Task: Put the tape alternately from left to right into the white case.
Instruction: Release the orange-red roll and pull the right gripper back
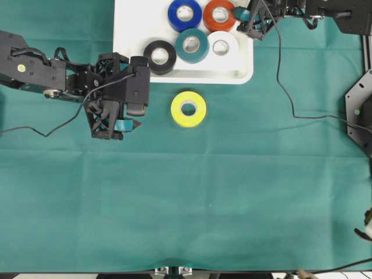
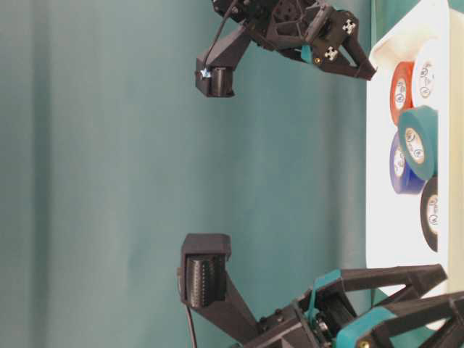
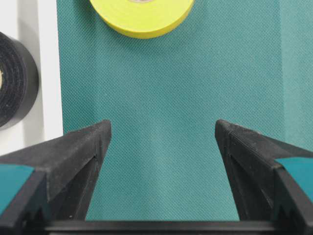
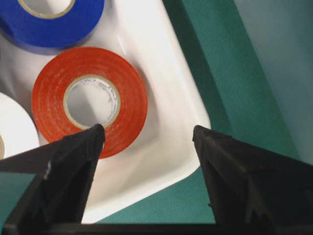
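Over the white case (image 1: 131,35), right pincer (image 1: 247,20) spread wide, empty, red tape (image 1: 219,15) just beside, left pincer (image 1: 129,116) released.

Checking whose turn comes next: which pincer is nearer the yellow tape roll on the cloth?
Left. The left pincer hangs open just left of the yellow tape roll. The right pincer is open over the white case's far right corner, beside the red roll.

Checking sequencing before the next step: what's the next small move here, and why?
Probably the left gripper moving toward the yellow tape. It is the only roll on the green cloth outside the white case, and it lies just ahead of the left gripper's open, empty jaws. The right gripper stands open beside the red tape, which lies in the case.
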Available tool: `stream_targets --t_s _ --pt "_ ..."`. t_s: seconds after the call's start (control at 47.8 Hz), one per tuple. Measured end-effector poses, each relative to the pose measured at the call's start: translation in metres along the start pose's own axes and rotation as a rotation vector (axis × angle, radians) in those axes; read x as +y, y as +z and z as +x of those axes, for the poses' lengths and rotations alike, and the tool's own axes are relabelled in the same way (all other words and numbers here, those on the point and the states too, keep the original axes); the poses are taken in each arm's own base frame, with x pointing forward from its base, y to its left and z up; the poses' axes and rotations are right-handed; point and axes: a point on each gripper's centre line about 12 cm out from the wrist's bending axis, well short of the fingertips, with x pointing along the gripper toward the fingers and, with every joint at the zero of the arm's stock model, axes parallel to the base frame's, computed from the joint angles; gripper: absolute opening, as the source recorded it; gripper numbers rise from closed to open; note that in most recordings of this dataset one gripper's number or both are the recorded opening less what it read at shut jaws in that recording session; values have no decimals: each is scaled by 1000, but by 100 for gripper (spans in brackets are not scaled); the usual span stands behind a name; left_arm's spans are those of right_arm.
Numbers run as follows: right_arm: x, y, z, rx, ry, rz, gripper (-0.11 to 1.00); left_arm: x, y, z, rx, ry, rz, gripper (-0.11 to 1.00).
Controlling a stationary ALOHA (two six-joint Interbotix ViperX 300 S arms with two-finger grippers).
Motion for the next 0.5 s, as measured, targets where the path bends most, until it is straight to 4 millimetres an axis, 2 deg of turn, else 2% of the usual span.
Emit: stream_targets --t_s 0.209,0.503 --pt "6 -6 -10 -15 21 -6 81 0 1 0 -3 0 -1 85" --pt "39 -12 -36 -116 143 -50 81 0 0 0 -3 0 0 85"
